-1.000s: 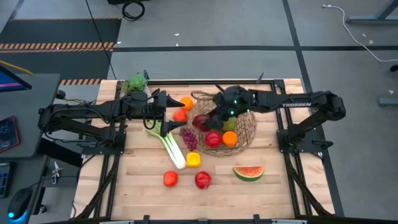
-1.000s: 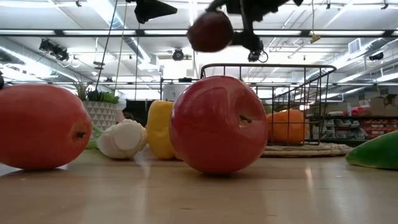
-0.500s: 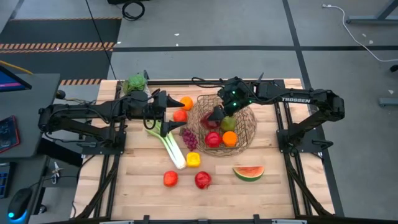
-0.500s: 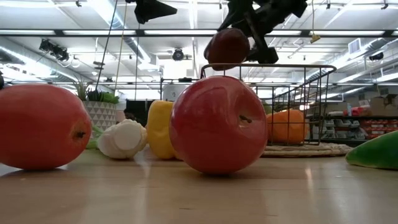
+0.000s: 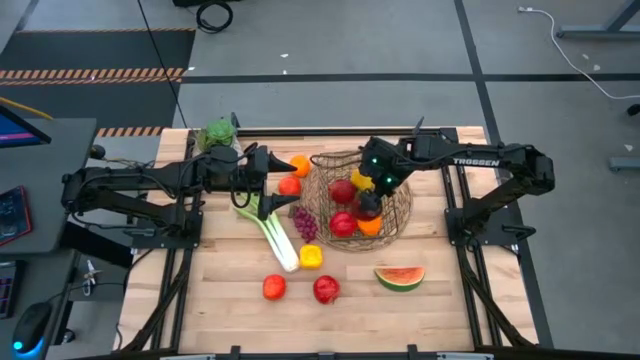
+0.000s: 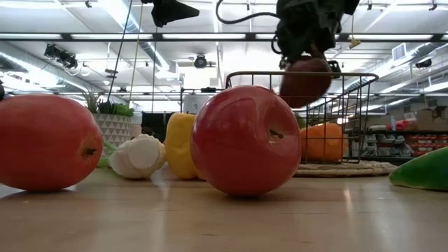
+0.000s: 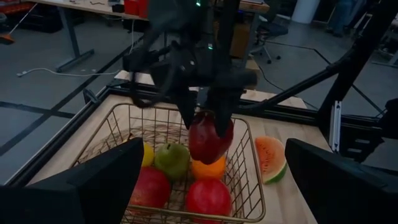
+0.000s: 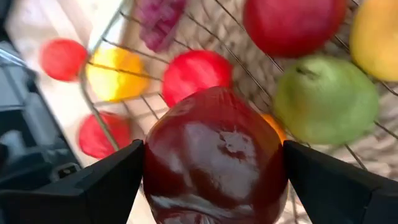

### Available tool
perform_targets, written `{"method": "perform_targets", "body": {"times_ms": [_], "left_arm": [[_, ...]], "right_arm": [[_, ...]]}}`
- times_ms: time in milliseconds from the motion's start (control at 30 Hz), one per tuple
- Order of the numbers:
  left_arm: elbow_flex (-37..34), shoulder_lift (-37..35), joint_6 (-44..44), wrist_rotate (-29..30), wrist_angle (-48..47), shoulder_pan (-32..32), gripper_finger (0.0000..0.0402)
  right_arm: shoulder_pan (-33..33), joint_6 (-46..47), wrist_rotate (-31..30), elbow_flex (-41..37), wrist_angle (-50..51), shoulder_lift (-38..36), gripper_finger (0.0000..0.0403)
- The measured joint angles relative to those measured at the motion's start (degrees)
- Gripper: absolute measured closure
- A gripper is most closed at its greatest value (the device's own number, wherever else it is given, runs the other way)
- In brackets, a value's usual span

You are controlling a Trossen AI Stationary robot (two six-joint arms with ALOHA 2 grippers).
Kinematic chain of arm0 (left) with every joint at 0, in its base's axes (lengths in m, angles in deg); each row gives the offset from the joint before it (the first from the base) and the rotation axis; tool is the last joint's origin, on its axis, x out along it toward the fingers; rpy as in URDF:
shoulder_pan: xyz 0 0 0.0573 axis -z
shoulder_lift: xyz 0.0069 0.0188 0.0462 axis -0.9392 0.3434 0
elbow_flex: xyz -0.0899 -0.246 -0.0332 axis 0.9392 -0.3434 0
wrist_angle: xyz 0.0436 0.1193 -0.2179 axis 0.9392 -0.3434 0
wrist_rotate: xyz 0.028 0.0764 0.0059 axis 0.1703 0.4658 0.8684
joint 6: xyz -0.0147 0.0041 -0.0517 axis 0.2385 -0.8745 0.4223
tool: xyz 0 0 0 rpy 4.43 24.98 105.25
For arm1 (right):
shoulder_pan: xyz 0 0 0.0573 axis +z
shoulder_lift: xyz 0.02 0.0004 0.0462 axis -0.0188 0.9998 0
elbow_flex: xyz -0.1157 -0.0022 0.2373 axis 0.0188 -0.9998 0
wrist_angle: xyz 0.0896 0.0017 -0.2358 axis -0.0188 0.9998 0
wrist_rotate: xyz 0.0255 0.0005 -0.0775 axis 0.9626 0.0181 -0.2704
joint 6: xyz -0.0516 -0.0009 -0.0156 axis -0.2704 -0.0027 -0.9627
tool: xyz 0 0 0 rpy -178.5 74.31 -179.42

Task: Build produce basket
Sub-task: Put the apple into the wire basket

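Jaws first: your left gripper (image 5: 262, 165) stands with its fingers spread and nothing between them, parked over the far-left part of the table (image 5: 440, 300), just beside the orange (image 5: 299, 164) and red fruit (image 5: 289, 185) that lie left of the basket (image 5: 404, 205). Your right gripper (image 7: 208, 121) has its fingers clamped on a dark red apple (image 7: 210, 137), held above the basket's interior, not touching what lies below.

Left to right, the leek (image 5: 272, 232) lies at an angle below the left gripper, with the grapes (image 5: 305, 224) and yellow pepper (image 5: 311, 257) to its right. Two red fruits (image 5: 274, 288) sit near the front edge. The basket sits right of centre and already holds a green pear (image 7: 171, 159), red apples (image 7: 208, 196), an orange piece and a yellow one. The watermelon slice (image 5: 399, 277) rests on the table nearer than the basket.

Risks, in my judgement: the held apple hangs over rounded fruit, so a release from this height could send it bouncing or rolling over the shallow rim. Lowering too far could press the fingers into the wire weave or shove the basket. The basket is filling, so later pieces may not settle
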State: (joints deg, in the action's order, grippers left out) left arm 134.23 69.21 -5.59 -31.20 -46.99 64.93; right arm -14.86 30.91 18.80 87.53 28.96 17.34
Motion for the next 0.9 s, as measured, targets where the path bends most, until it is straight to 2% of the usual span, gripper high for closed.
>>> {"method": "perform_targets", "body": {"times_ms": [333, 467, 733, 900], "left_arm": [[0.0, 0.0, 0.0, 0.0, 0.0, -0.1, 0.0002], [0.0, 0.0, 0.0, 0.0, 0.0, -0.1, 0.0002], [0.0, 0.0, 0.0, 0.0, -0.1, -0.1, 0.0002], [0.0, 0.0, 0.0, 0.0, -0.1, -0.1, 0.0002]], "right_arm": [[2.3, -6.3, -2.7, 0.0, -3.5, 0.0, 0.0025], [2.0, -3.8, -4.4, 0.0, -3.6, 0.0, 0.0025], [1.7, -3.1, -1.0, 0.0, -2.7, 0.0, 0.0025], [1.9, -3.1, -1.1, 0.0, -2.1, 0.0, 0.0008]]}}
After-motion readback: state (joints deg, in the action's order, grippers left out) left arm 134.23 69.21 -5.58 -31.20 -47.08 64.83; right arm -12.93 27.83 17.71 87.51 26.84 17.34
